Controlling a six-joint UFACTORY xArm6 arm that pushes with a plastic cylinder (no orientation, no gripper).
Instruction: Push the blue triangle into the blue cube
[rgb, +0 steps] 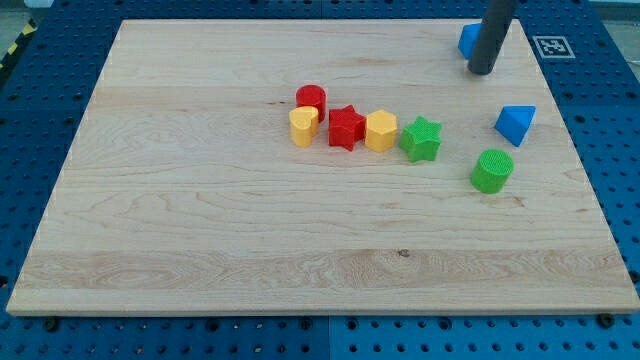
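The blue triangle (514, 123) lies near the board's right edge. The blue cube (467, 40) sits at the view's top right, partly hidden behind my rod. My tip (482, 71) rests on the board just below and right of the blue cube, and well above and left of the blue triangle. The tip touches neither block that I can tell.
A row of blocks sits mid-board: red cylinder (311, 100), yellow heart (304, 127), red star (346, 128), yellow hexagon (381, 131), green star (421, 139). A green cylinder (492, 171) lies below the blue triangle. The wooden board (200, 230) sits on a blue pegboard table.
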